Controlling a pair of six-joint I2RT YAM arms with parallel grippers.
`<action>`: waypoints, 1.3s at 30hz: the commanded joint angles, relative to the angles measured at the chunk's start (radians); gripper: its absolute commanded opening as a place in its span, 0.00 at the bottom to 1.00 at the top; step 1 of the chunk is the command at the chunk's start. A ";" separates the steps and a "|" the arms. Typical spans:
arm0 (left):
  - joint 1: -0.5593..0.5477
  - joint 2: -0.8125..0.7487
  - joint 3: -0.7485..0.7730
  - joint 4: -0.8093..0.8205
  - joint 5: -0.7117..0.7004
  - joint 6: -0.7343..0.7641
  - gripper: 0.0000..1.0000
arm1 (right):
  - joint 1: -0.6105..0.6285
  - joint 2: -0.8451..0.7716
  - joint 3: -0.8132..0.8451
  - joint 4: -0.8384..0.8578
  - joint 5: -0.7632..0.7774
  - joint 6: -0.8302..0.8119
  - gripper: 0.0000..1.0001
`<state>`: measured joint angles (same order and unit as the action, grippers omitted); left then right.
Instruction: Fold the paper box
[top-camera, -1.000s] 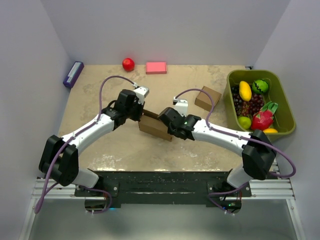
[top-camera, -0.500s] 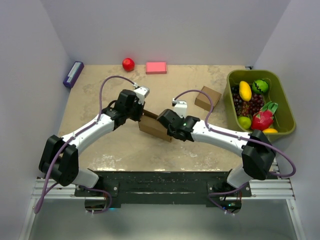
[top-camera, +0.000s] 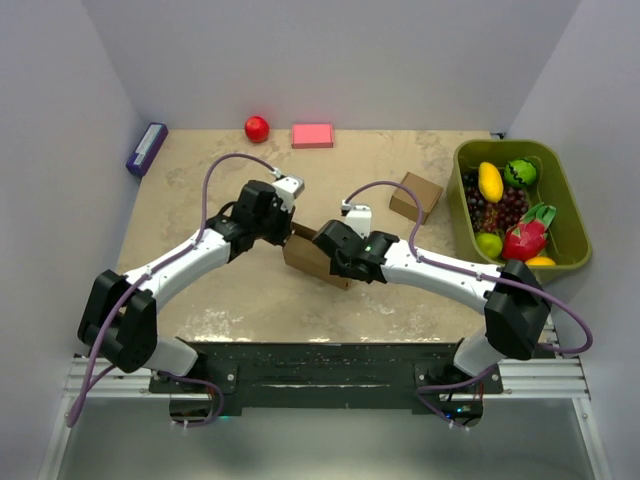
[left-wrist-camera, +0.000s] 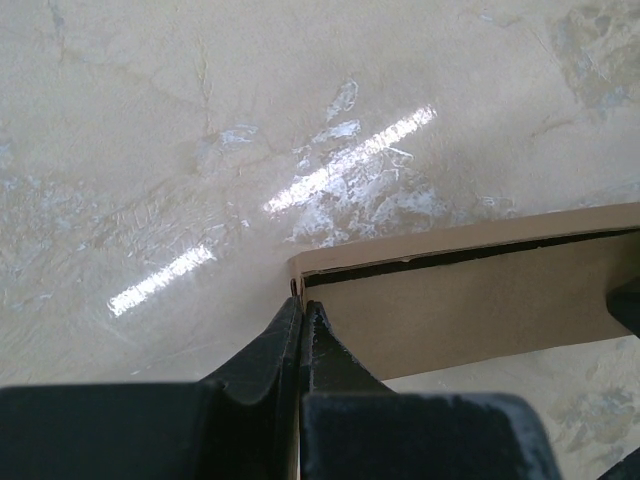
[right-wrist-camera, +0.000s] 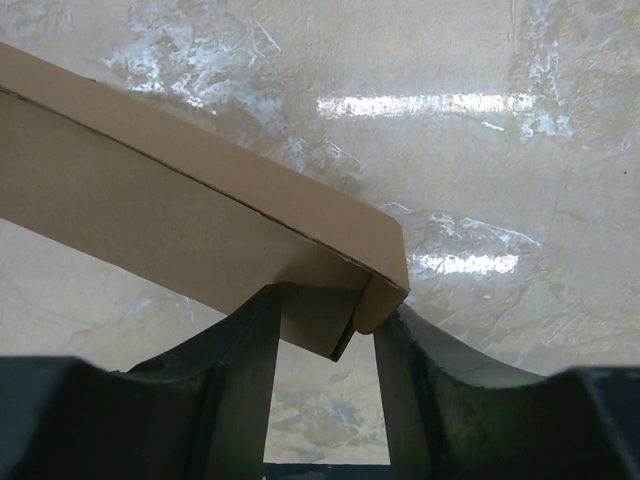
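Pinches a thin wall at one corner of the paper box (left-wrist-camera: 470, 300) in the left tool (left-wrist-camera: 302, 312), fingers pressed together. Straddles the opposite end with the right tool (right-wrist-camera: 328, 312), jaws parted. Locates the box, low and oblong, midway up the desk (top-camera: 250, 300) between both arms. Farther right, shows a small squarish carton (top-camera: 416, 196) and a green bin (top-camera: 540, 147); at the far edge, a red ball (top-camera: 257, 128) and a pink block (top-camera: 312, 135).

The mottled beige bench (top-camera: 230, 300) carries a red ball (top-camera: 257, 128) and a pink block (top-camera: 312, 135) beyond the left pincer (top-camera: 291, 234), and a purple bar (top-camera: 146, 148) far to its left. A small cardboard box (top-camera: 415, 196) and a green fruit bin (top-camera: 505, 146) sit beyond and right of the right pincer (top-camera: 334, 262). The paper box (top-camera: 310, 255) between the pincers is held above the bench.
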<state>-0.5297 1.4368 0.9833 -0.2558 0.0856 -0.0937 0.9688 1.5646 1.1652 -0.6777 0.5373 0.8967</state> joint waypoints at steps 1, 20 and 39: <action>-0.021 -0.016 -0.011 0.000 0.069 -0.023 0.00 | 0.008 -0.029 0.037 -0.017 0.010 0.018 0.51; -0.021 -0.019 -0.012 0.009 0.057 -0.034 0.00 | -0.004 -0.139 -0.009 -0.106 0.099 0.054 0.58; -0.023 -0.015 -0.015 0.010 0.063 -0.034 0.00 | -0.010 -0.123 -0.029 -0.085 0.096 0.051 0.29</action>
<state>-0.5446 1.4368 0.9783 -0.2501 0.1246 -0.1127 0.9600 1.4353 1.1461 -0.7635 0.5922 0.9245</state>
